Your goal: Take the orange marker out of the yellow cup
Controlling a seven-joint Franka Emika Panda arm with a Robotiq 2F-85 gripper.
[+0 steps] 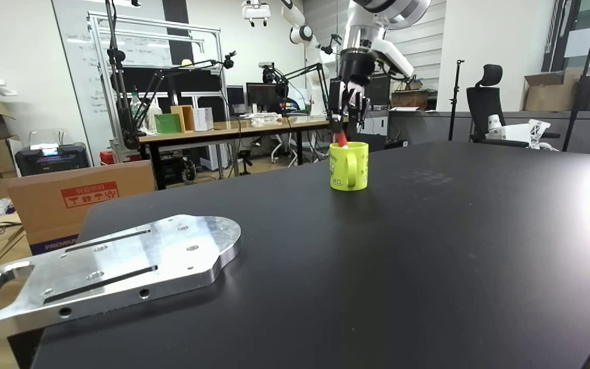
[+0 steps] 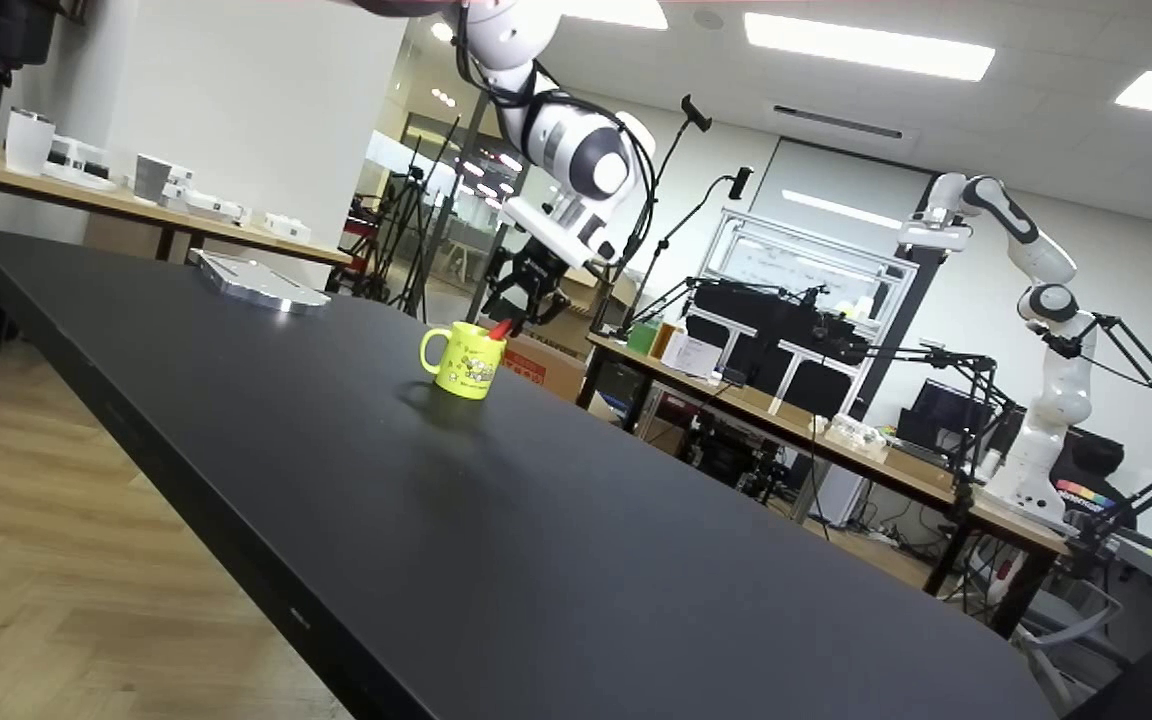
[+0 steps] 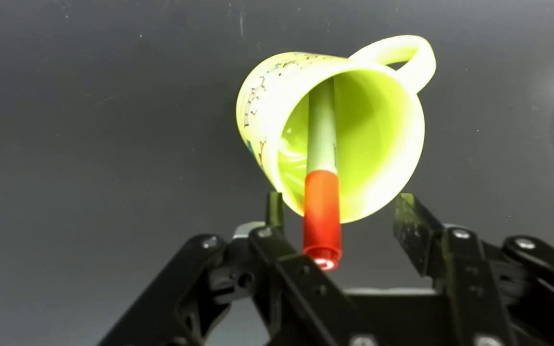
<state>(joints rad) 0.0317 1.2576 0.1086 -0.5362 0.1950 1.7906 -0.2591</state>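
Starting from the left in your wrist view, you meet the printed wall of the yellow cup (image 3: pixel 265 101), bright yellow-green with small dark-lined figures. Next comes the orange marker (image 3: pixel 322 178), sitting in the cup: a pale barrel running down inside, then a bright red-orange cap that slants out over the rim, with a pale spot at its end. Farther right you see the cup's handle. Your tool (image 3: pixel 339 199) is released, its fingertips spread on either side of the cap: 1 to the left, 1 to the right, with the narrower gap on the left.

Only the wrist view gives you the barrel; both exterior views show just the red end above the rim, yet they let you see the cup upright on the black table (image 1: pixel 402 266). In an exterior view, a slotted metal plate (image 1: pixel 131 253) lies at the left, well apart from the cup, whose handle faces the camera. In an exterior view, a wooden floor (image 2: pixel 116 560) shows at the left, and the handle points left.
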